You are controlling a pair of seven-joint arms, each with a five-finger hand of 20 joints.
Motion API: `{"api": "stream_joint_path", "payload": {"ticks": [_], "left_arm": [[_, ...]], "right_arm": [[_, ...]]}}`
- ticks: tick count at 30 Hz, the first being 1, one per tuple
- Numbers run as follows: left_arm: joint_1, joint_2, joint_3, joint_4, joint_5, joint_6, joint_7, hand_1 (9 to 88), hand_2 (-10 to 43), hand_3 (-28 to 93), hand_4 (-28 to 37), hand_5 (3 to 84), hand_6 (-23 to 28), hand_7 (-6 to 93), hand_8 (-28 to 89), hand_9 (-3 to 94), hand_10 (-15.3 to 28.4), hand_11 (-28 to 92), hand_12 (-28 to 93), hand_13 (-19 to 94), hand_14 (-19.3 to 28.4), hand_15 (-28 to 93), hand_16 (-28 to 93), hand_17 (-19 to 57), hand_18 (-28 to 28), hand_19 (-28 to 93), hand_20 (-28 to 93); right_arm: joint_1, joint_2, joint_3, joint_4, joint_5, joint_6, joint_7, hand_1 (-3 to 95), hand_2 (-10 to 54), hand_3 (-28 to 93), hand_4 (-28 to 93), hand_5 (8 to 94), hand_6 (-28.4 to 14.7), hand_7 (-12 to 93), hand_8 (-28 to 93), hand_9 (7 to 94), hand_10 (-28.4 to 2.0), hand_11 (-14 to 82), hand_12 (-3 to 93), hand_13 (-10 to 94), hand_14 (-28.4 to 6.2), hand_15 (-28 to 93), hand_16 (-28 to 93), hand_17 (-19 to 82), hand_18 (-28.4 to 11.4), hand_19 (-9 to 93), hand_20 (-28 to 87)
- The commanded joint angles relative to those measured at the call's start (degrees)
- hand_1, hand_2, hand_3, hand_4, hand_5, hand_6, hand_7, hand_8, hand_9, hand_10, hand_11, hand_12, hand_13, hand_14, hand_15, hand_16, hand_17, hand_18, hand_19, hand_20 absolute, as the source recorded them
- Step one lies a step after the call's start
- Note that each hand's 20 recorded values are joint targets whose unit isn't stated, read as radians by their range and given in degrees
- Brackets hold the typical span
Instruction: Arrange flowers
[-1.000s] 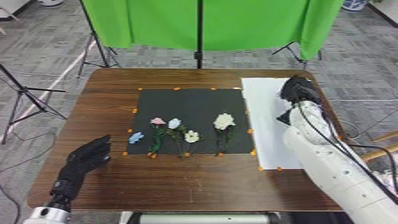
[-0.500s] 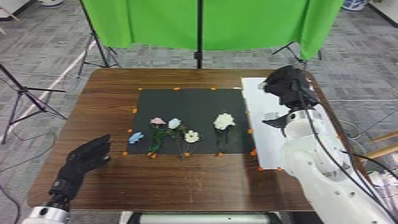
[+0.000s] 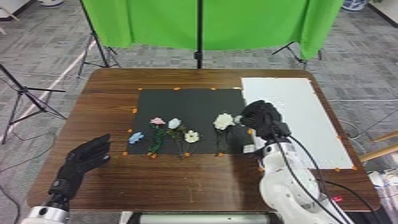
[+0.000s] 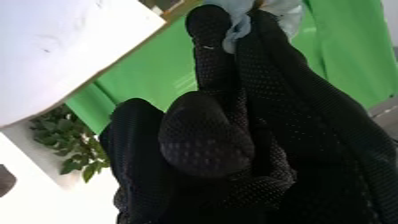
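In the head view my right hand (image 3: pixel 259 119) is at the black mat's right edge, close beside the large white flower (image 3: pixel 224 120). Left of that flower lie a cream flower (image 3: pixel 192 136), a pale flower (image 3: pixel 174 123), a pink flower (image 3: pixel 157 121) and a blue flower (image 3: pixel 136 137). My left hand (image 3: pixel 86 156) is held half-open above the table's left side. In the right wrist view, the fingers of my right hand (image 4: pixel 306 110) are closed, with its thumb in front. Behind the fingertips shows a pale bluish thing (image 4: pixel 238 15); what it is I cannot tell.
The black mat (image 3: pixel 191 102) is taped to the brown table (image 3: pixel 191 185). A white sheet (image 3: pixel 298 107) lies along the right side, partly under my right arm. A green curtain (image 3: pixel 258 25) and black stands are beyond the far edge.
My right hand has come leftward and nearer from the far part of the white sheet to the large white flower. The left hand and the flowers have stayed where they were.
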Motion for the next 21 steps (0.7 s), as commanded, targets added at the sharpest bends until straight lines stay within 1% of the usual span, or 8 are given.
{"api": "stream_joint_path", "payload": {"ticks": [1,3,6,8,9,11,16,21], "left_arm": [[0.7,-0.06,-0.29,0.05,0.39,0.08,-0.19,35.6,-9.5,65,-9.4,39.3,3.7,10.0,-5,36.8,11.4,15,14,32,15.2,9,4,7.0,11.0,2,19],[0.7,-0.07,-0.27,0.08,0.4,0.02,-0.02,35.6,-9.5,65,-9.4,39.4,3.7,10.1,-5,36.8,11.4,15,14,32,15.2,9,4,7.0,11.0,2,19],[0.7,0.06,-0.25,0.13,0.42,0.02,0.46,35.5,-9.5,65,-9.4,39.4,3.7,10.1,-5,36.9,11.4,15,14,32,15.2,9,4,7.0,11.0,2,19],[0.2,0.32,-0.13,0.24,0.49,0.08,0.41,35.4,-9.5,65,-9.4,39.4,3.7,10.1,-5,36.8,11.4,15,14,32,15.2,9,4,6.9,11.0,2,19],[0.5,0.27,-0.18,0.1,0.54,0.16,0.52,35.4,-9.5,65,-9.4,39.4,3.8,10.1,-5,36.8,11.3,15,14,32,15.3,9,4,6.9,11.0,2,19],[0.1,0.46,-0.1,0.34,0.49,-0.1,0.52,35.3,-9.5,65,-9.4,39.4,3.7,10.1,-5,36.8,11.3,15,14,32,15.2,9,4,6.9,11.0,2,19],[-0.1,0.53,-0.07,0.45,0.56,-0.29,0.54,35.3,-9.5,65,-9.4,39.4,3.7,10.4,-5,36.9,11.4,15,14,32,15.2,10,4,6.9,11.0,2,19],[0.0,0.54,-0.12,0.39,0.64,-0.46,0.4,35.1,-9.5,65,-9.5,39.5,3.8,10.6,-5,36.9,11.4,16,14,32,15.2,10,4,6.9,11.0,2,19]], "right_arm": [[-2.3,-0.1,0.5,-0.2,-0.7,-1.3,-1.3,57.7,-9.5,60,-18,75.7,2.1,26,4,83.2,-8.6,5.5,37.0,86,-2.5,67,36,61,-14.6,93,64],[-2.6,0.1,1.0,-0.5,0.2,-3.4,-2.2,57.0,-9.5,60,-18,75.6,2.0,26,4,82.8,-9.1,5.5,36.8,85,-2.6,67,36,61,-14.6,93,63],[-3.5,0.9,1.1,-1.0,0.7,-3.6,-2.6,54.4,-9.5,60,-18,75.5,1.9,25,3,79.3,-10.7,11.3,31.8,85,-3.3,67,36,59,-14.9,93,63],[-3.6,0.9,1.1,-0.9,0.5,-3.4,-2.9,53.1,-9.5,59,-17,75.0,1.8,24,4,77.5,-11.4,14.9,27.7,84,-3.7,67,36,59,-15.1,93,62],[-3.8,1.0,1.2,-0.9,0.2,-3.5,-3.1,52.2,-9.5,59,-17,74.7,1.8,23,4,76.8,-11.9,16.3,25.8,84,-4.0,67,36,59,-15.4,93,62],[-3.8,0.9,1.2,-0.6,0.0,-3.2,-3.2,51.4,-9.5,59,-16,74.5,1.8,23,4,76.2,-12.2,18.3,22.3,84,-4.2,67,35,58,-15.5,93,62],[-4.6,1.0,1.5,-0.8,-0.4,-3.8,-3.6,50.4,-9.5,58,-16,73.8,1.8,23,3,75.4,-12.6,18.4,21.4,83,-4.5,67,35,58,-15.7,93,62],[-4.9,1.0,1.7,-1.1,0.2,-5.5,-3.8,46.1,-9.5,62,-16,71.5,1.5,22,3,73.0,-12.5,18.1,20.8,83,-4.7,67,35,58,-15.8,93,62]]}}
